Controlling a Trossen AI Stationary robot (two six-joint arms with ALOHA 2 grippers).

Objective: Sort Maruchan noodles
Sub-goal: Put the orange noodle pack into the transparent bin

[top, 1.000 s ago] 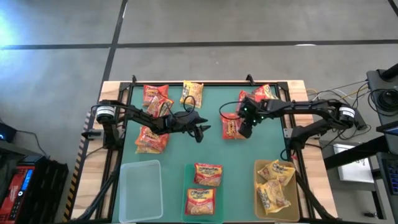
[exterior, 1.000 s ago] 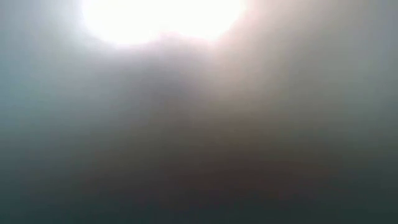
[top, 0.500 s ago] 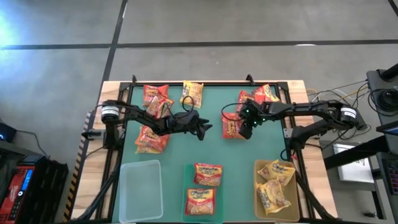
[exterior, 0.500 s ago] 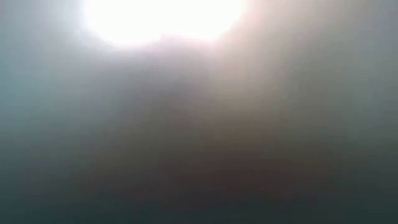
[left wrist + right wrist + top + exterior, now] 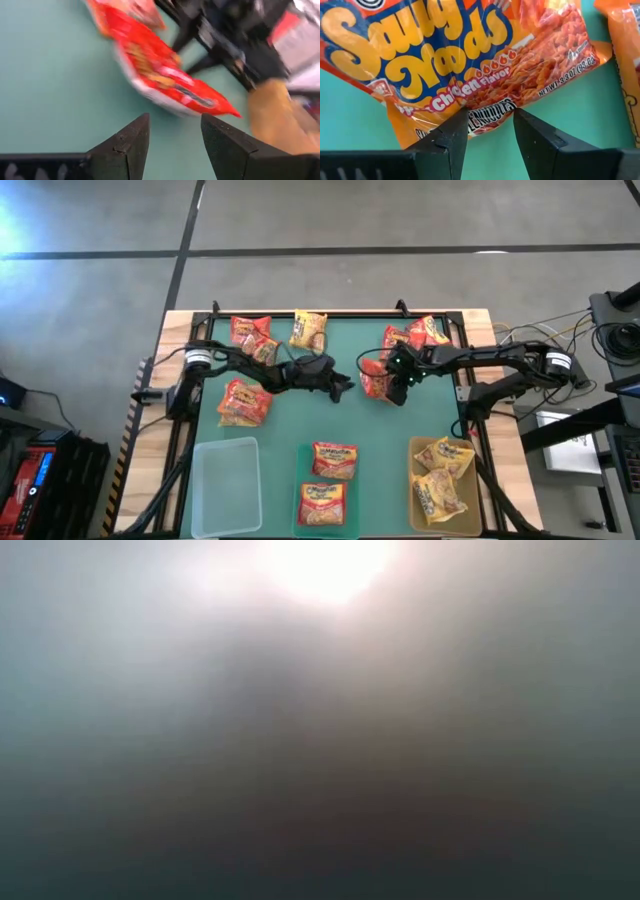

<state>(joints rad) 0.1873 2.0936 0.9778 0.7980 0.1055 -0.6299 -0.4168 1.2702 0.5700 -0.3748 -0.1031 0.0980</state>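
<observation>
A red-orange noodle packet (image 5: 374, 378) lies on the green mat right of centre, and my right gripper (image 5: 397, 388) (image 5: 490, 112) is closing on its edge. My left gripper (image 5: 343, 389) (image 5: 175, 117) stands open and empty just left of that packet (image 5: 165, 80), pointing at it. More packets lie flat on the mat at the far left (image 5: 250, 337), far middle (image 5: 309, 330), left (image 5: 243, 401) and far right (image 5: 417, 332). The low view shows only glare. My right gripper has the packet's printed seam edge (image 5: 487, 119) between its two fingers, near the middle of that edge. The fingers slant down from above, from the table's right side. That edge looks slightly raised and bunched, while the rest of the packet lies on the mat.
Three shallow bins stand along the near edge. The clear one (image 5: 225, 450) is at the left. The middle one (image 5: 300, 485) holds two red packets. The right one (image 5: 418, 480) holds yellow packets. Open mat lies between my two grippers and the bins.
My left gripper has gone toward the table's right, closer to the red packet, sinking a little and rolling about its own axis. The packet under my right gripper now looks bunched and sits slightly nearer the far edge.
</observation>
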